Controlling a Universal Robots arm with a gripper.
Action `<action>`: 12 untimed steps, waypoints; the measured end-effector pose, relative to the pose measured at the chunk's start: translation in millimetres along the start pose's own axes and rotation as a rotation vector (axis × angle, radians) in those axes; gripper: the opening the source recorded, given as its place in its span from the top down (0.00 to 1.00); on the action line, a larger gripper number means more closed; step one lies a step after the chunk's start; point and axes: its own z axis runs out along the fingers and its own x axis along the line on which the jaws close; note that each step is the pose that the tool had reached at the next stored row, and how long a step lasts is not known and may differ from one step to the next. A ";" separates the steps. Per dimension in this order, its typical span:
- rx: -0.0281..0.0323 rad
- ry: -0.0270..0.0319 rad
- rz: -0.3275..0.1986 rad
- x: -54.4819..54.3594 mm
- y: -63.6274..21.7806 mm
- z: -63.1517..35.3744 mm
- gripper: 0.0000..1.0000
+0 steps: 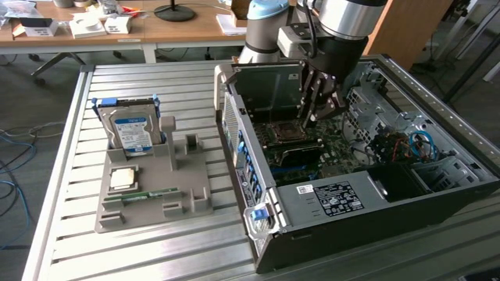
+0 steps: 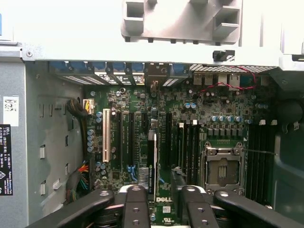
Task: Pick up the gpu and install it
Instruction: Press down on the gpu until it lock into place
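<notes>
On the desk [image 1: 156, 246] the open computer case [image 1: 336, 199] lay on its side. Over its motherboard [image 2: 142, 104] the tool [image 2: 164, 199] was open and empty. The gpu sat in a slot below it, edge-on, its long axis parallel to the slots: a thin green board with a dark block on one face.
</notes>
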 end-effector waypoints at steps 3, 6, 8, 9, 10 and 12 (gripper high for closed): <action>0.0000 0.0000 0.000 0.0 0.0 0.0 0.80; 0.0000 0.0000 0.000 0.0 0.0 0.0 0.89; 0.0000 0.0000 0.000 -0.8 4.2 0.2 0.89; 0.0000 0.0001 0.000 -2.5 7.4 0.5 0.89; 0.0000 -0.0001 0.000 -2.8 8.4 0.6 0.89; 0.0000 0.0000 0.000 -2.9 8.8 0.6 0.89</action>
